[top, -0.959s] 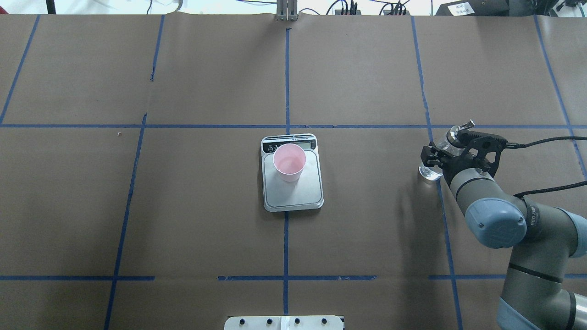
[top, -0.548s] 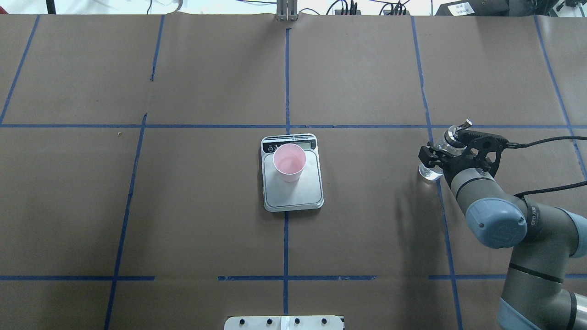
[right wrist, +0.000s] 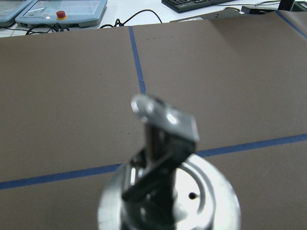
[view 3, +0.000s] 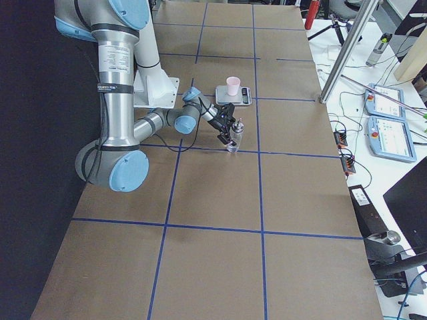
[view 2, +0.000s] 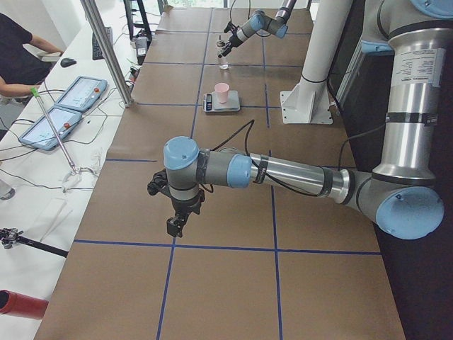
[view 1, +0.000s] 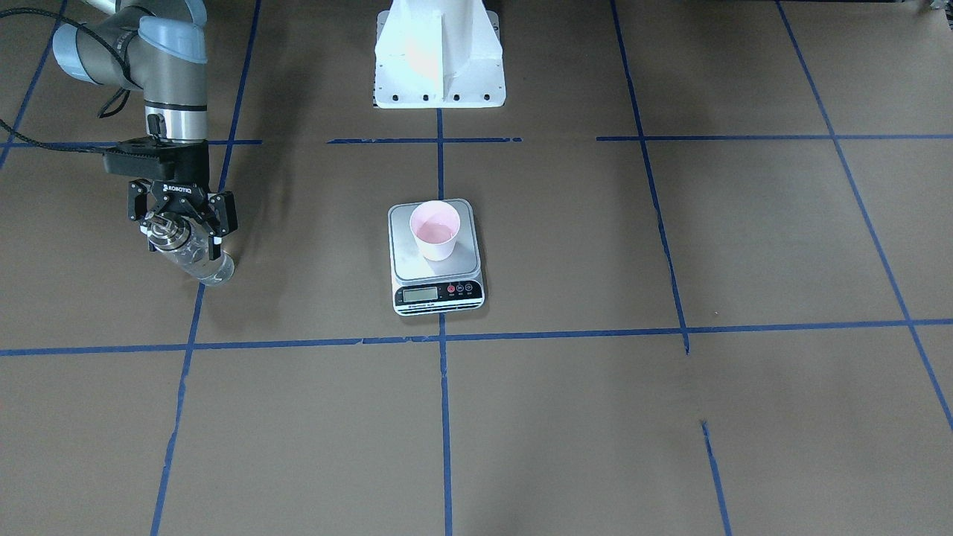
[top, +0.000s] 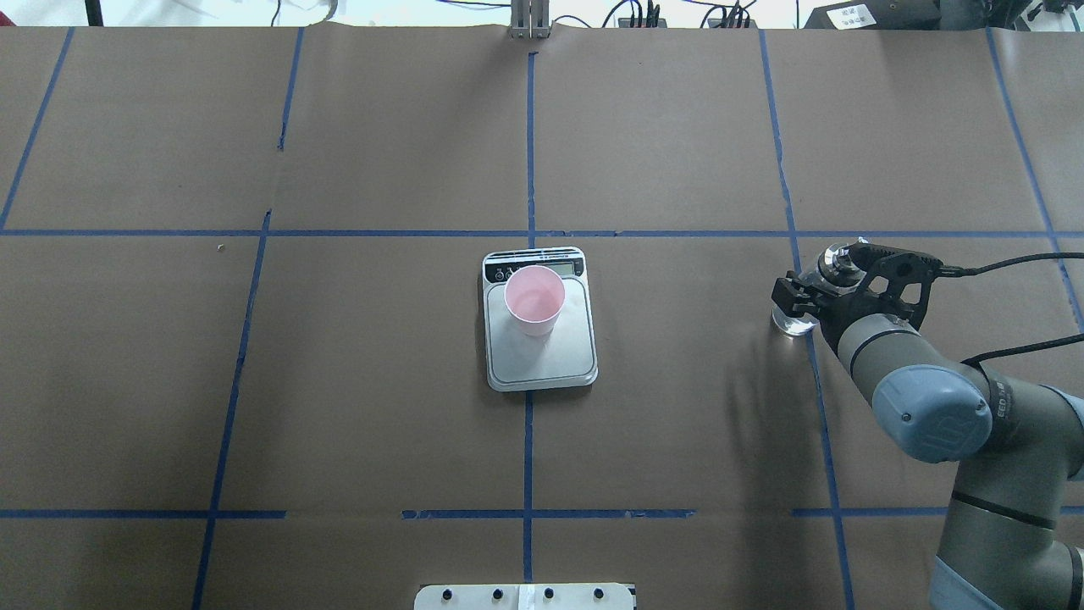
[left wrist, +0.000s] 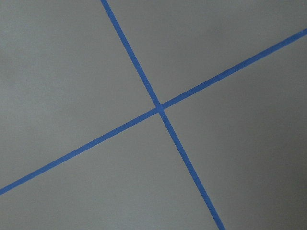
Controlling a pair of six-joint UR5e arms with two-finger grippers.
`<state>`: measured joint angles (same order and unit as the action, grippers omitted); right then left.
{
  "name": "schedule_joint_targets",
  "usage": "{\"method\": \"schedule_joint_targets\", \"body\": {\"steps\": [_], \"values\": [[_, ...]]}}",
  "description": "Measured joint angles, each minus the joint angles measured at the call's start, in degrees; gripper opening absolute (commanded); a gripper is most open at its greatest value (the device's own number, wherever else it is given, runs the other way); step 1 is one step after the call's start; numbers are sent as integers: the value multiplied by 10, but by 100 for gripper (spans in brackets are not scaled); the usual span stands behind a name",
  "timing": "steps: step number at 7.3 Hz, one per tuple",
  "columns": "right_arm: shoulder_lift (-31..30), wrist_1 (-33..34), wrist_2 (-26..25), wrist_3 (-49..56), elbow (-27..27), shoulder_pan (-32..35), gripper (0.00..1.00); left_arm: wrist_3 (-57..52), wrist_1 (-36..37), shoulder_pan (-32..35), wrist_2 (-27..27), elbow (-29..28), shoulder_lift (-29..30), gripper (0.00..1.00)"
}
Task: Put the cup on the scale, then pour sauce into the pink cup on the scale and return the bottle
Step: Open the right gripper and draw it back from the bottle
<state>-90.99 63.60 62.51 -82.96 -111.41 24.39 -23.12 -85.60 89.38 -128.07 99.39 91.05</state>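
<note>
The pink cup (top: 534, 298) stands upright on the far part of the silver scale (top: 542, 360), at the table's middle; it also shows in the front view (view 1: 435, 229) and the left side view (view 2: 222, 92). My right gripper (top: 815, 286) is open around the clear bottle (top: 794, 320), at its upper body. The bottle is nearly upright, to the right of the scale. Its base is at the paper or just above it; I cannot tell which. Its silver spout fills the right wrist view (right wrist: 165, 120). My left gripper (view 2: 174, 224) hangs over bare paper; it is open.
Brown paper with blue tape lines (top: 529, 152) covers the table. The white robot base (view 1: 439, 56) stands on the near side of the scale. Tablets and cables (view 3: 387, 127) lie past the table's far edge. The left wrist view holds only a tape crossing (left wrist: 159, 108).
The bottle has come from a tilt to nearly upright, its spout swinging back over its base. The right arm's elbow has lowered slightly. Cup and scale have not moved.
</note>
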Motion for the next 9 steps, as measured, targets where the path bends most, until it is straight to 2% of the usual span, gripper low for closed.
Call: {"method": "schedule_joint_targets", "body": {"steps": [2,3,7,9], "values": [[-2,6,39,-1,-12,-1,100,0,0,0,1,0,0,100],[-2,30,65,-1,-28,-1,100,0,0,0,1,0,0,100],[4,208,205,-44,-143,-20,100,0,0,1,2,0,0,100],[4,274,248,-61,-202,-51,100,0,0,2,4,2,0,100]]}}
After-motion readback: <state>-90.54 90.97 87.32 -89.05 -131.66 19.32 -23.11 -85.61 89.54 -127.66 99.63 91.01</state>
